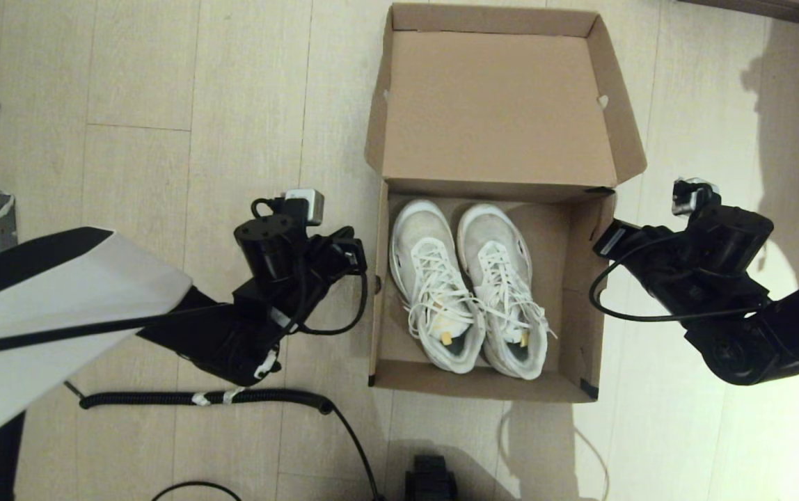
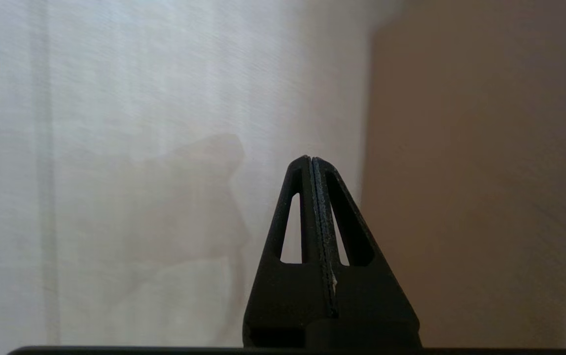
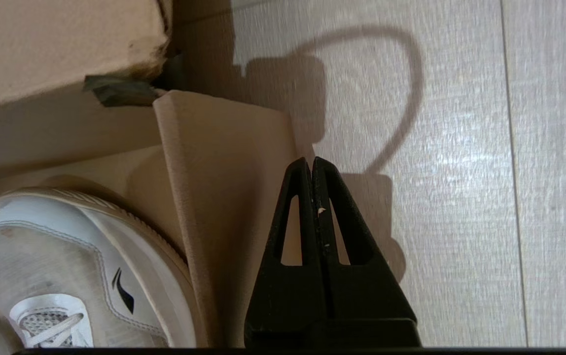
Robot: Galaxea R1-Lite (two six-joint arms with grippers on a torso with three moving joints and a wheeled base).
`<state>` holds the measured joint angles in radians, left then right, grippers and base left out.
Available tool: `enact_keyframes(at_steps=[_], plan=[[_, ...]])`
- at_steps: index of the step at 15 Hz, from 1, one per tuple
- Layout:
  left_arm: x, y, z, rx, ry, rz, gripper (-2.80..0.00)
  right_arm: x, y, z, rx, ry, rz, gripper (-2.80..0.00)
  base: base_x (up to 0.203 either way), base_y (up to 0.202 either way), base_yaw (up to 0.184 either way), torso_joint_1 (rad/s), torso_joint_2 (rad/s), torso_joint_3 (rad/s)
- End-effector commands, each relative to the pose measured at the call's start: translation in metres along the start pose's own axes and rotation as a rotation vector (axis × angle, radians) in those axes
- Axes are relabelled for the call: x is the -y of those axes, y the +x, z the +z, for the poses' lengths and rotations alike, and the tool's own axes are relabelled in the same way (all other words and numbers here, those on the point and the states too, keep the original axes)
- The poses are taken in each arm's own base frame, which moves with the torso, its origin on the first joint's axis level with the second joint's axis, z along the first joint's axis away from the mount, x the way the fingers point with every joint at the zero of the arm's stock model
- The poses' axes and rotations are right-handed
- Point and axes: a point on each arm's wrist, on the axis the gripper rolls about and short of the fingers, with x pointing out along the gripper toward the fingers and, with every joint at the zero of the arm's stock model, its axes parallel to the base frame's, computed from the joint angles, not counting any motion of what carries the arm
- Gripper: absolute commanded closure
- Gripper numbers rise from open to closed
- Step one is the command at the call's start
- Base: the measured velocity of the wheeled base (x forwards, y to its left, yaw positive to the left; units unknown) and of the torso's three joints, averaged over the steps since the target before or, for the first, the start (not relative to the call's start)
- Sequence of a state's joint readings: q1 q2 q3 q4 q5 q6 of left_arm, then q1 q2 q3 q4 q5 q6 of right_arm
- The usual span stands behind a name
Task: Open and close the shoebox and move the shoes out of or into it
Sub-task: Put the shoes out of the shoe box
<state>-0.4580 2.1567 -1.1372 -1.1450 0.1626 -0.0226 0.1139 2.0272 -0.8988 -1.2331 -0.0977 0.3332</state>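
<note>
While shoes (image 1: 469, 282) fill the shoebox (image 1: 580, 327), both grippers flank it.

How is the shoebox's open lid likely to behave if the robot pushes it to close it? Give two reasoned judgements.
The lid is thin cardboard on a fold, so it would probably swing easily, perhaps flexing. The shoebox looks light, even holding the shoes, so it may slide on the smooth floor. Left tool and right tool sit shut beside it.
</note>
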Motion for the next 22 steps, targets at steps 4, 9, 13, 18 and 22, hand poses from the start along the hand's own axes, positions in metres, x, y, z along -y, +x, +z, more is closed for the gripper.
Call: enact_keyframes(at_steps=[4, 9, 13, 18, 22], plan=[[-0.038, 0.004, 0.017, 0.049, 0.005, 0.086, 0.0, 0.015, -0.016, 0.026, 0.039, -0.004, -0.05, 0.0, 0.0, 0.0, 0.0, 0.0, 0.0, 0.0], [-0.063, -0.015, 0.052, 0.1, 0.013, 0.144, 0.0, 0.006, -0.064, 0.062, 0.044, 0.002, -0.044, 0.0, 0.0, 0.0, 0.0, 0.0, 0.0, 0.0], [-0.08, -0.053, 0.083, 0.087, 0.025, 0.17, 0.0, -0.003, -0.095, 0.079, -0.161, 0.16, 0.042, 0.0, 0.0, 0.0, 0.0, 0.0, 0.0, 0.0], [-0.077, -0.104, 0.064, -0.041, 0.029, 0.187, 0.0, -0.035, -0.114, 0.06, -0.294, 0.242, 0.157, 0.0, 0.0, 0.0, 0.0, 0.0, 0.0, 0.0], [-0.077, -0.094, 0.056, -0.056, 0.034, 0.215, 0.0, -0.054, -0.113, 0.016, -0.489, 0.276, 0.244, 0.0, 0.0, 0.0, 0.0, 0.0, 0.0, 0.0]])
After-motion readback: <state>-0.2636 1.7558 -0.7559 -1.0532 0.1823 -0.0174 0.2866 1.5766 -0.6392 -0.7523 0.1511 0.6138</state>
